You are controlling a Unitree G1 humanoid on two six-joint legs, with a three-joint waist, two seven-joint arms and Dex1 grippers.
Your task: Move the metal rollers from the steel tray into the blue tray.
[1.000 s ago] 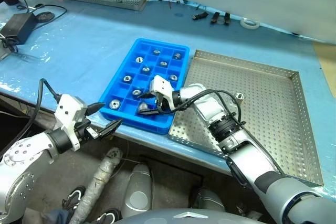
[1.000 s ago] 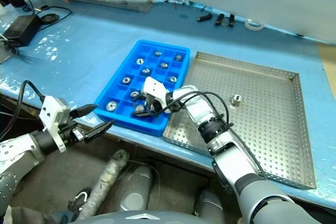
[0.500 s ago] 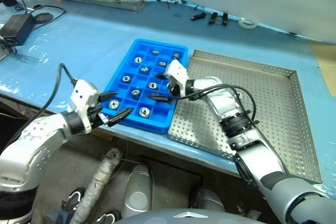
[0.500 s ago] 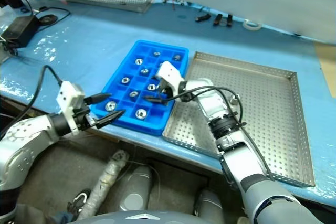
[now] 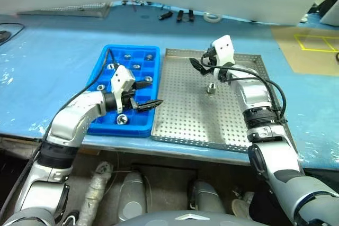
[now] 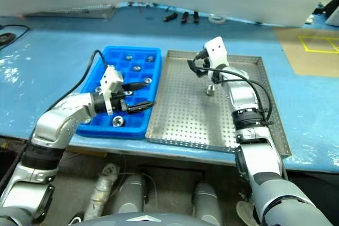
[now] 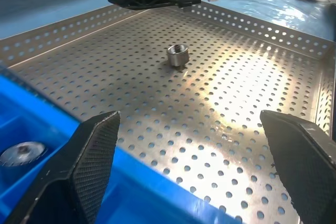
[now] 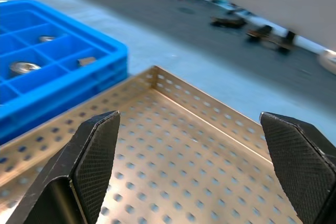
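The steel tray lies just right of the blue tray. The right gripper hovers over the steel tray's far side, jaws wide and empty. The left gripper, also spread empty, reaches across the blue tray's right edge. One metal roller stands alone on the perforations; other rollers fill blue compartments, partly hidden by the left arm.

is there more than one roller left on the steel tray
No, a single metal roller stands on the perforated floor of the steel tray; the others sit in the blue tray.
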